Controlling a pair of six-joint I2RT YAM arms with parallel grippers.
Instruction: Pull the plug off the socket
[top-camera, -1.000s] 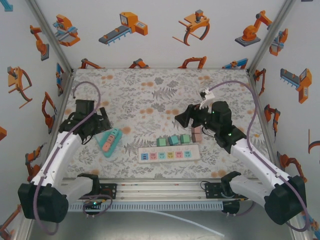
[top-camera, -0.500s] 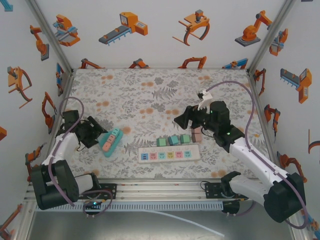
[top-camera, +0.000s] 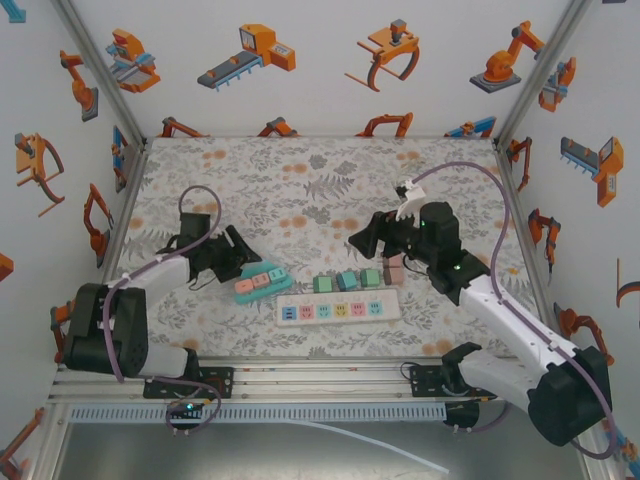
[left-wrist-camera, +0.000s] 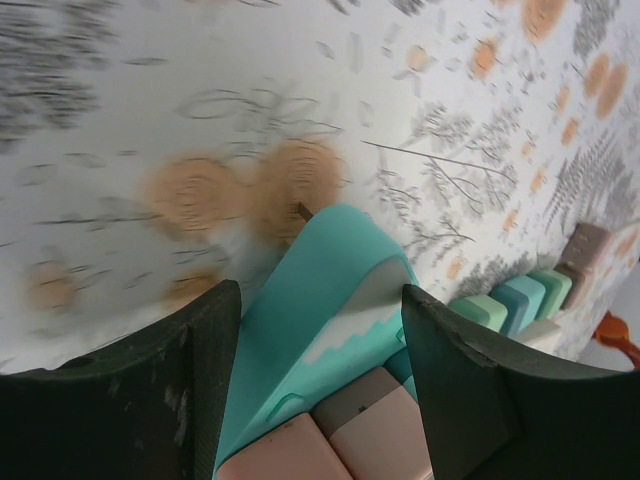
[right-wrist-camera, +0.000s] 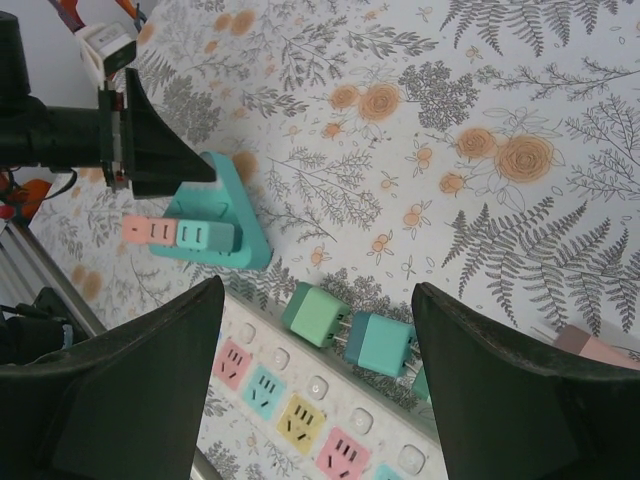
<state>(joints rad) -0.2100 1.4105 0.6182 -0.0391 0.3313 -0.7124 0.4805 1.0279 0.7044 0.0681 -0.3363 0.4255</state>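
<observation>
- The step in hand is judged to be the securing of the teal socket block (top-camera: 262, 283). It lies on the surface just left of the white power strip (top-camera: 338, 310), with a pink plug (right-wrist-camera: 150, 232) and others sitting in it.
- The left hand (top-camera: 232, 262) is set at the block's end farthest from the strip. Its fingers (left-wrist-camera: 130, 400) flank the block closely, but whether it is clamped cannot be told.
- The right hand (right-wrist-camera: 318, 290) is held over the strip's far side with its fingers apart and nothing between them. Loose plugs (top-camera: 347, 281) lie along that far edge.
- Next, the block would need to be pinned firmly, and a seated plug taken by the right hand and drawn straight out.
- Compared with a second ago, the block has been shifted nearer the strip and turned. The left arm has been swung in, and the right hand is unchanged.
</observation>
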